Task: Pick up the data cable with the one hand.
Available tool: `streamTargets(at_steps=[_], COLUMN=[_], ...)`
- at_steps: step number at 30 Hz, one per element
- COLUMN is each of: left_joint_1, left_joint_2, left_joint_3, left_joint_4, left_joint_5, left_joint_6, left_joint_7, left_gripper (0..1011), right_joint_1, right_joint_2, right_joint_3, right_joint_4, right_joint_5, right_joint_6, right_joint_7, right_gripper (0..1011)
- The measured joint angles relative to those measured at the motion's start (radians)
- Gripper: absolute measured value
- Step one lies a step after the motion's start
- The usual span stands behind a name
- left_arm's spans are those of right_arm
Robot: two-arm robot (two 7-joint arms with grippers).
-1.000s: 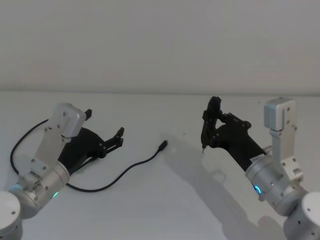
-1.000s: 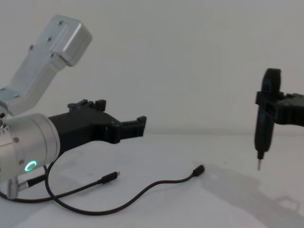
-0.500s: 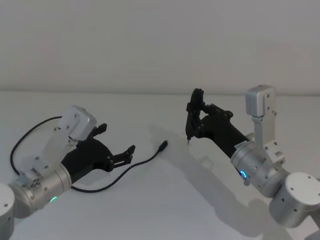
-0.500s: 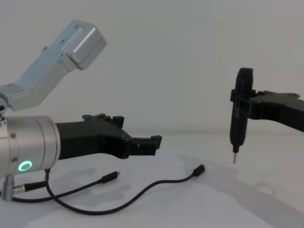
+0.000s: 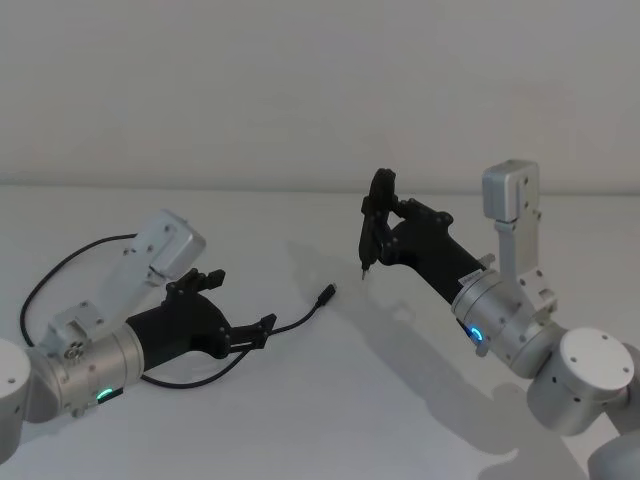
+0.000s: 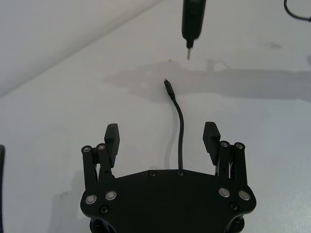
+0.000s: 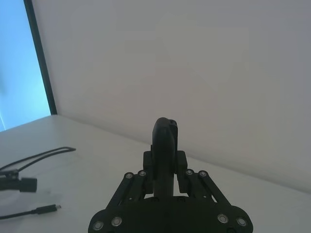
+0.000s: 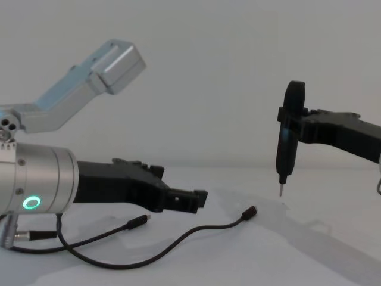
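Our left gripper [image 6: 161, 130] hovers low over the bench [image 5: 330, 420] with its jaws spread wide. The data cable [image 6: 181, 136] lies flat toward the bench's left front, running straight between them. We judge the descent is next: lower until both pads straddle the cable, then close squarely so it can't roll out. Our right gripper [image 5: 386, 226] hangs mid-bench, well apart, clamped on a pen-shaped tool [image 8: 286, 149].

One data cable [image 6: 181, 131], one pen-shaped tool [image 8: 287, 149], one left end effector [image 6: 161, 130], one right end effector [image 5: 384, 224].
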Motion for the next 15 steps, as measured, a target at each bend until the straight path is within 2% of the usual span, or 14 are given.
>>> streamTargets(at_steps=[15], left_joint_1=[-0.059], left_joint_2=[-0.028], left_joint_3=[0.039], left_joint_4=[0.085], left_joint_5=[-0.001], left_joint_6=[0.055], left_joint_7=[-0.053], left_gripper=[1001], right_joint_1=[0.033], right_joint_2=[0.000], right_joint_3=[-0.012], right_joint_4=[0.037], right_joint_5=[0.017], right_joint_6=[-0.034], right_joint_7=[0.045], right_gripper=[274])
